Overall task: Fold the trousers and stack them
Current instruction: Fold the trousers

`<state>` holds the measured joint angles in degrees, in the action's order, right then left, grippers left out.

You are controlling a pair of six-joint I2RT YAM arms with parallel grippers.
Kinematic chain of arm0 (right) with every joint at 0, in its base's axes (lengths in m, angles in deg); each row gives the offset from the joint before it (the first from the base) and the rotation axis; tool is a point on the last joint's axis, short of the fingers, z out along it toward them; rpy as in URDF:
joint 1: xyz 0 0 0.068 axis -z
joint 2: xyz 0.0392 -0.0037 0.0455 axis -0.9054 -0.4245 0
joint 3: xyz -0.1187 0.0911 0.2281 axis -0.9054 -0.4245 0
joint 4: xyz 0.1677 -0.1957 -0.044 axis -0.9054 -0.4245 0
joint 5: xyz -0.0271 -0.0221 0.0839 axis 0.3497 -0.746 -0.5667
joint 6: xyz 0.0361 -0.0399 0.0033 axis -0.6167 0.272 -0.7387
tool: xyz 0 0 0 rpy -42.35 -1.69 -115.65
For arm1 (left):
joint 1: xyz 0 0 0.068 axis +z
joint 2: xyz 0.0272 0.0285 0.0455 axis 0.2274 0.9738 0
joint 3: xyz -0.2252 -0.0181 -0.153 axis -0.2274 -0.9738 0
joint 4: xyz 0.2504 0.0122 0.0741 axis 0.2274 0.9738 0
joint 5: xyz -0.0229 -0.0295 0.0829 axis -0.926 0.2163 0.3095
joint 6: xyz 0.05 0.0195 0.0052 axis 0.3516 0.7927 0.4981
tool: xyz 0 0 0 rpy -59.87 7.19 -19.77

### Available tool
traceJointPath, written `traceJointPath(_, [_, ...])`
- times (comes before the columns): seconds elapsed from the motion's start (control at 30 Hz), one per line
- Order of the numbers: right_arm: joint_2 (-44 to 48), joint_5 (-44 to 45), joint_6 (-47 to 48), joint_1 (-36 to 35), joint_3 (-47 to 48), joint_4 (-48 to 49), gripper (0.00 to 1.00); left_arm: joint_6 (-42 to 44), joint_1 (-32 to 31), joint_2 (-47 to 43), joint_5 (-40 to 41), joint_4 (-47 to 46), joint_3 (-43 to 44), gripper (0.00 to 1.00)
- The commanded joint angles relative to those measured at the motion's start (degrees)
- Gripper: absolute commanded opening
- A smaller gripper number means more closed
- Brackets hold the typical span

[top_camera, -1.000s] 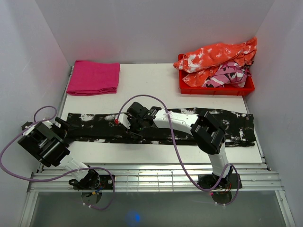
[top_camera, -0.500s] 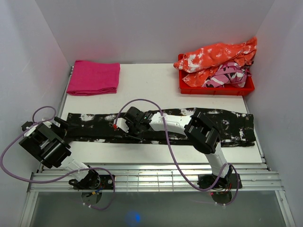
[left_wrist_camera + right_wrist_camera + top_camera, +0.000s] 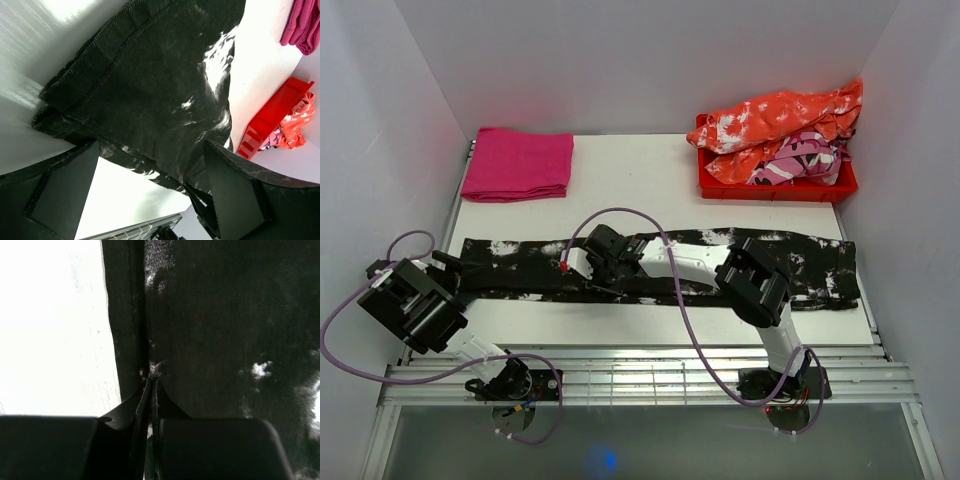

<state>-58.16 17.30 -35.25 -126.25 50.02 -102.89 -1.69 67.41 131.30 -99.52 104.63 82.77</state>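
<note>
My right fingers (image 3: 151,390) are pinched shut on the near edge of the trousers (image 3: 790,265), which lie flat across the table (image 3: 650,170) from left to right; left fingers (image 3: 453,262) gape wide at the left end, gripping nothing

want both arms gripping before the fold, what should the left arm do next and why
Probably close the left gripper on the left end of the trousers. Its fingers stand wide open with that end between them, while the right gripper is pinched shut on the near edge mid-length, so the left grip looks like the missing step.
</note>
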Motion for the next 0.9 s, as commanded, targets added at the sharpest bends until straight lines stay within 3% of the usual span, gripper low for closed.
traceJointPath(0.0, [4.5,1.3,0.6,0.1,-0.8,-0.2,0.08,1.5,0.2,-0.2,9.6,-3.2,-1.6,0.98])
traceJointPath(0.53, [8.9,1.4,1.2,0.2,-5.1,-2.2,0.08,0.9,2.0,-0.5,12.2,-3.6,-1.7,0.98])
traceJointPath(0.87, [1.3,-1.5,-0.4,0.2,-0.1,-4.0,0.08,3.0,1.9,-3.9,4.8,-2.4,-1.2,0.98])
